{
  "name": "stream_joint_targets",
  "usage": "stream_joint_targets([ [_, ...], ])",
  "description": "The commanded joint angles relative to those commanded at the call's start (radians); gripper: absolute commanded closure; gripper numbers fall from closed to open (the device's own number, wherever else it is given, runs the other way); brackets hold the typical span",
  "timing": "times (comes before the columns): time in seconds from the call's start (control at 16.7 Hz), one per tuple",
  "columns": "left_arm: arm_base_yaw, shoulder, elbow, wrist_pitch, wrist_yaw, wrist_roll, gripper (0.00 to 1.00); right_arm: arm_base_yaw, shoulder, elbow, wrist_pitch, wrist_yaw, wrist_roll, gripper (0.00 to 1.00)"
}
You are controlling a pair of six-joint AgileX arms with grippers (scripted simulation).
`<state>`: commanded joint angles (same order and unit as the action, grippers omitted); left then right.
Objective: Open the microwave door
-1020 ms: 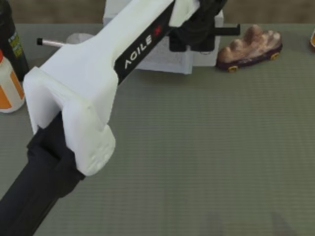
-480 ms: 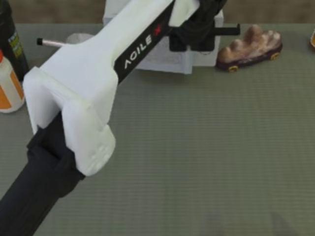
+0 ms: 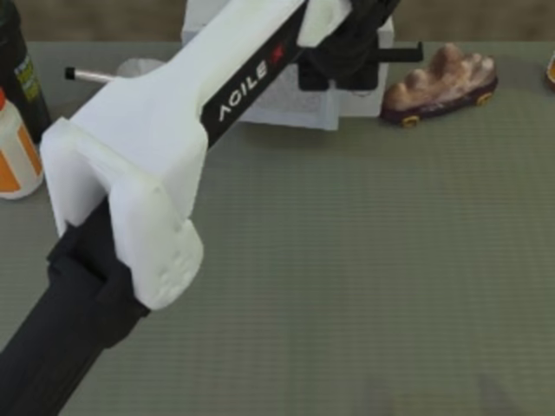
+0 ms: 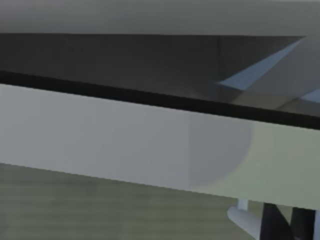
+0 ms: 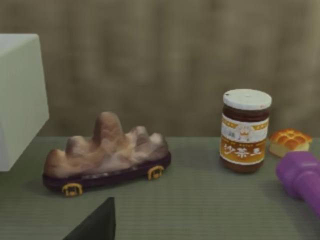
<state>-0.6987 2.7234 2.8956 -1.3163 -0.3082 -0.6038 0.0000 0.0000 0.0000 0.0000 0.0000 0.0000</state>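
Observation:
The white microwave (image 3: 364,95) stands at the table's far edge and is mostly covered by my left arm in the top view. A strip of its speckled door (image 3: 286,104) shows under the arm. My left gripper (image 3: 351,56) sits at the front, near the door's right side. In the left wrist view the door (image 4: 100,135) fills the picture. Its pale handle (image 4: 245,217) shows to the left of the dark fingers (image 4: 274,225). I cannot tell whether the door is ajar. My right gripper (image 5: 100,225) is parked to the right, facing the table's far side.
A brown rock ornament on a purple wheeled base (image 3: 440,82) lies just right of the microwave. A sauce jar (image 5: 245,130), a bun (image 5: 289,141) and a purple object (image 5: 302,177) stand farther right. A white bottle (image 3: 16,147), a dark bottle (image 3: 17,69) and a grey scoop (image 3: 95,76) are at the left.

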Motion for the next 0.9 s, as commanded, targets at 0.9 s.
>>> stream_joint_targets([
  [0.9, 0.014, -0.296, -0.547, 0.287, 0.042, 0.112, 1.0, 0.0, 0.0, 0.0, 0.0, 0.0, 0.0, 0.0],
])
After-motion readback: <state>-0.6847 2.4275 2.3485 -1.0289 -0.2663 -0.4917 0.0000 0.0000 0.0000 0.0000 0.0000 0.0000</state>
